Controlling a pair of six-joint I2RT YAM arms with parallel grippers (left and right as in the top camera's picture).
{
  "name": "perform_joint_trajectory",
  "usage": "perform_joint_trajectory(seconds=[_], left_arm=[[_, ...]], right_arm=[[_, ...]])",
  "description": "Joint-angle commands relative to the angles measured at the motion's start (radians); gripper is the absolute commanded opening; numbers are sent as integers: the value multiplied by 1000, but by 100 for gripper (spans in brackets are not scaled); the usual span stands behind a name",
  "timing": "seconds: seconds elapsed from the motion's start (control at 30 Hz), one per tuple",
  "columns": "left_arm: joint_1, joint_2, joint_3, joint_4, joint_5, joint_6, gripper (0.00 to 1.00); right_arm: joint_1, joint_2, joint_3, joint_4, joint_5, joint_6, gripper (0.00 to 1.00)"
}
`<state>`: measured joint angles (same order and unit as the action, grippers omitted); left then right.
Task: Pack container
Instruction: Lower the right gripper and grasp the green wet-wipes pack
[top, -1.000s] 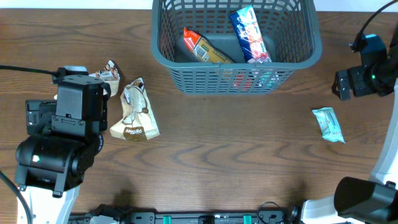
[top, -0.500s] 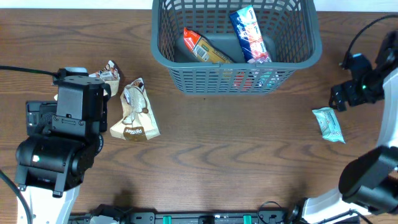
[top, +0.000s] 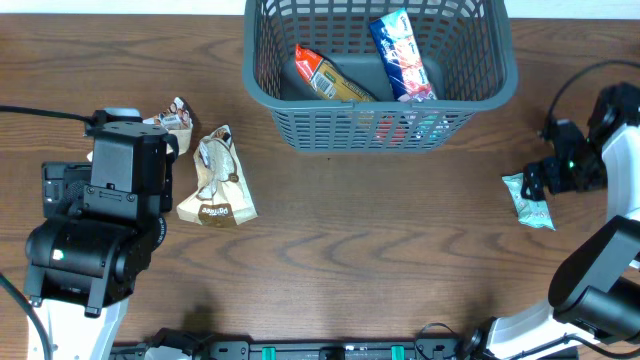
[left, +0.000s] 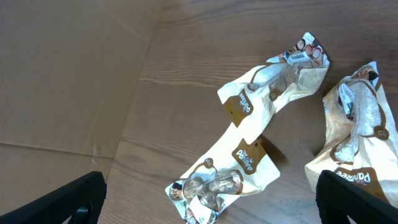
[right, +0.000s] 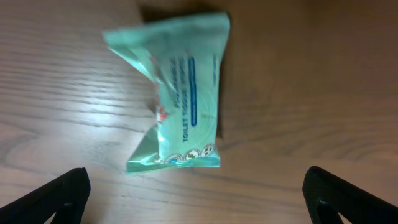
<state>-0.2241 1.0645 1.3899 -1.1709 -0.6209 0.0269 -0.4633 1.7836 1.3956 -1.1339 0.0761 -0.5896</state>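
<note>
Even, bright light covers the table (top: 330, 250); packets (left: 249, 149) cast short, soft shadows, and the right wrist view looks slightly soft.

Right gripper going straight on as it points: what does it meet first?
Probably the teal packet, lying on the table ahead of the right gripper's open fingers; the gap is unclear.

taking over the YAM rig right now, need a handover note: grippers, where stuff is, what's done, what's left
Both open, empty: left gripper above two beige packets lying end to end, right gripper above the teal tissue packet.
Done: orange packet and blue packet lie in the basket.
Left: teal tissue packet, on the table right of the basket; three beige packets, on the table to its left.
</note>
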Motion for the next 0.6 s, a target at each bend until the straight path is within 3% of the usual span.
perform_joint_trajectory(seconds=[0.0,0.57], left_arm=[[6,0,15,-2,-16,-5,99],[6,0,15,-2,-16,-5,99]], right_arm=[[-26,1,-59,26,-13,43,99],[-29,2,-220,213,-40,116,99]])
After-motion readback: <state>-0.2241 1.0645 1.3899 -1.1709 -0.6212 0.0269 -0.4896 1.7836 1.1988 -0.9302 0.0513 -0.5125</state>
